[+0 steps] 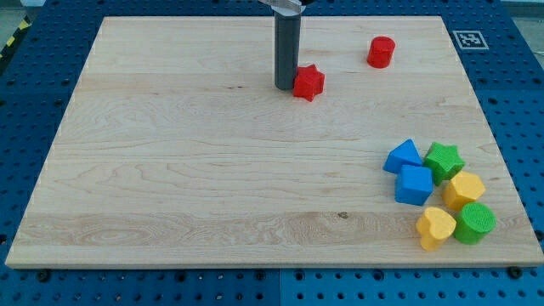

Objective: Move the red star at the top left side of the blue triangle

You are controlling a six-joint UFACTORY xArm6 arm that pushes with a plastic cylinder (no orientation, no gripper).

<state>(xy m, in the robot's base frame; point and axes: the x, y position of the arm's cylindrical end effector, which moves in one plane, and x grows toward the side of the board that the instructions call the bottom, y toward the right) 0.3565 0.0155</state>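
Observation:
The red star (309, 82) lies on the wooden board near the view's top middle. My tip (285, 87) stands just to the star's left and touches it or nearly does. The blue triangle (403, 156) lies at the view's lower right, far from the star, at the top left of a cluster of blocks.
A red cylinder (382, 52) stands at the view's top right. Next to the triangle lie a blue cube (414, 184), a green star (444, 160), a yellow hexagon (465, 189), a yellow heart (435, 226) and a green cylinder (474, 223). The board's right edge (497, 153) is close to them.

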